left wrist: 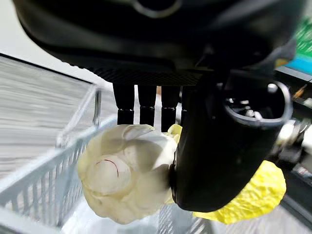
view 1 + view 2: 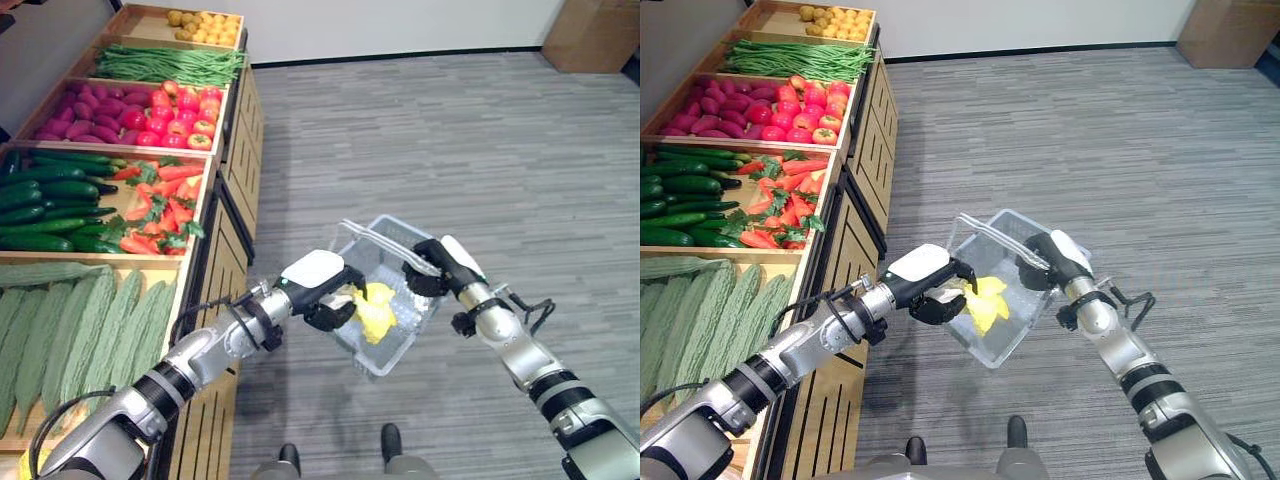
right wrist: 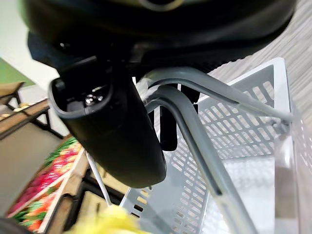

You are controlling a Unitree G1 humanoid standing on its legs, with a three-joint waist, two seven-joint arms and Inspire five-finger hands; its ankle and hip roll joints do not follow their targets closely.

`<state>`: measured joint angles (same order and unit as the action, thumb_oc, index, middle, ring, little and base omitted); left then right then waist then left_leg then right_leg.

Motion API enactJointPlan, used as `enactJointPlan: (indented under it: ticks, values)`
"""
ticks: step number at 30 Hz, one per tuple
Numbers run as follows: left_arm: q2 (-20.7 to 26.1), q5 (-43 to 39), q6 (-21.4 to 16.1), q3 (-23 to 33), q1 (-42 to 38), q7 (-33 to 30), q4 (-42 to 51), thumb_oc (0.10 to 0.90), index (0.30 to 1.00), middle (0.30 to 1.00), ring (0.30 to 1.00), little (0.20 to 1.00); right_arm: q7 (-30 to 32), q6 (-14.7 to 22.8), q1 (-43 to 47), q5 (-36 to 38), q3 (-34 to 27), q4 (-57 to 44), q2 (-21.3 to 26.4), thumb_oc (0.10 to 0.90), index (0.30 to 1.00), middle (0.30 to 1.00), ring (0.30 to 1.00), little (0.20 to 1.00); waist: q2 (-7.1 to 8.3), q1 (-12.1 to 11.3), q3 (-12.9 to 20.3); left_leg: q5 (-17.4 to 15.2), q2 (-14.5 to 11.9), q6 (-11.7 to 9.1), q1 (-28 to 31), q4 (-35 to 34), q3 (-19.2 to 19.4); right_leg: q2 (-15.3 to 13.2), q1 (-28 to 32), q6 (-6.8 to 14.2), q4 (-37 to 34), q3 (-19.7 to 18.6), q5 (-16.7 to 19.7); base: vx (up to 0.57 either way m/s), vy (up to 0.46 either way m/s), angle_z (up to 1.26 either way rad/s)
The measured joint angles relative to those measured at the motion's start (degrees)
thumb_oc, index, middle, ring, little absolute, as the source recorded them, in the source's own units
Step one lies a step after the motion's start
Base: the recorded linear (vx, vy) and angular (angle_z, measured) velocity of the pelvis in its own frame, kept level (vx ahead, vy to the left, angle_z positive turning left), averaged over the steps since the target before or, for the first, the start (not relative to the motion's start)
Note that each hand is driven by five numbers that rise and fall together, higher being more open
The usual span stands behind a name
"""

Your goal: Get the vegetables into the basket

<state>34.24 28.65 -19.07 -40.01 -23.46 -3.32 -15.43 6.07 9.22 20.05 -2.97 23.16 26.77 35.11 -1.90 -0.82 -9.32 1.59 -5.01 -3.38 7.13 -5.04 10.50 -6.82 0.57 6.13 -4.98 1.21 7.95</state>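
Cabbage [image 1: 129, 175] partly behind left hand [image 1: 229, 146].

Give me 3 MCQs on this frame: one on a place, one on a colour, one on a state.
1. Where is the cabbage?
A. in the carrot bin
B. held by the left robot hand over the basket
C. on the floor

2. What colour are the cabbage's leaves?
A. yellow
B. purple
C. dark green

3. What is the right robot hand doing?
A. hanging open, apart from everything
B. resting on the cucumbers
C. gripping the basket handles

Answers: 1 B, the left wrist view shows the thumb and fingers closed round the pale cabbage base above the basket wall. 2 A, yellow leaves show inside the clear basket in the eye views. 3 C, the right wrist view shows the grey handles passing through the curled hand.
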Motion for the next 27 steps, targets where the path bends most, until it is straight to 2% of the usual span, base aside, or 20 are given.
enactJointPlan:
  ticks: [7,8,9,10,22,27]
  values:
    - [-4.82,9.11,2.04,-1.89,0.39,-4.98,-6.29,0.4,0.3,0.3,0.3,0.3,-0.02,0.08,-1.28,3.6,0.95,-6.64,-2.68,0.4,0.3,0.3,0.3,0.3,0.16,0.11,0.03,0.0,0.04,0.0,0.0,0.0,0.37,0.0,-0.06,-0.01,0.0,-0.12,0.01,0.0,0.0,0.0]
    - [-5.23,9.93,2.2,-2.05,0.63,-5.81,-7.03,0.467,0.393,0.393,0.393,0.393,0.11,0.07,-1.75,4.77,0.96,-7.36,-3.14,0.4,0.3,0.3,0.3,0.3,0.27,0.19,0.08,0.0,0.04,0.0,0.07,0.0,0.42,0.04,-0.02,-0.01,0.01,-0.14,0.01,0.0,0.0,0.0]
    - [-5.74,10.49,2.41,-2.02,0.65,-6.52,-7.9,0.594,0.572,0.572,0.572,0.572,0.12,0.07,-2.08,5.24,0.96,-7.79,-3.27,0.4,0.3,0.3,0.3,0.3,0.31,0.14,0.1,0.0,0.02,0.0,0.18,0.0,0.5,0.06,0.06,-0.01,0.01,-0.19,0.01,0.0,-0.002,-0.03]
    - [-6.72,12.24,3.51,-2.05,0.68,-8.16,-9.51,0.9,1.0,1.0,1.0,1.0,0.11,0.08,-2.81,5.7,1.32,-8.45,-3.48,0.4,0.3,0.3,0.3,0.3,0.56,0.13,0.23,0.0,-0.02,0.0,0.24,0.0,0.59,0.12,0.08,-0.01,0.01,-0.25,0.0,0.0,-0.008,-0.04]
    - [-7.52,16.33,5.55,-1.77,2.51,-10.44,-9.41,0.9,1.0,1.0,1.0,1.0,0.49,0.06,-5.88,6.32,1.41,-8.43,-3.27,0.4,0.3,0.3,0.3,0.3,1.19,0.25,0.42,0.0,-0.26,0.0,0.43,0.0,0.99,0.4,-0.03,-0.04,0.0,-0.71,0.01,0.0,-0.002,-0.01]
    - [-6.61,15.16,5.07,0.66,6.25,-10.59,-4.0,0.9,1.0,1.0,1.0,1.0,0.5,0.04,-10.5,6.31,1.29,-8.25,-3.46,0.4,0.3,0.3,0.3,0.3,1.24,0.09,0.41,-0.01,-0.28,0.0,0.57,-0.01,0.94,0.36,0.24,-0.04,0.0,-0.51,0.01,0.0,-0.001,0.01]
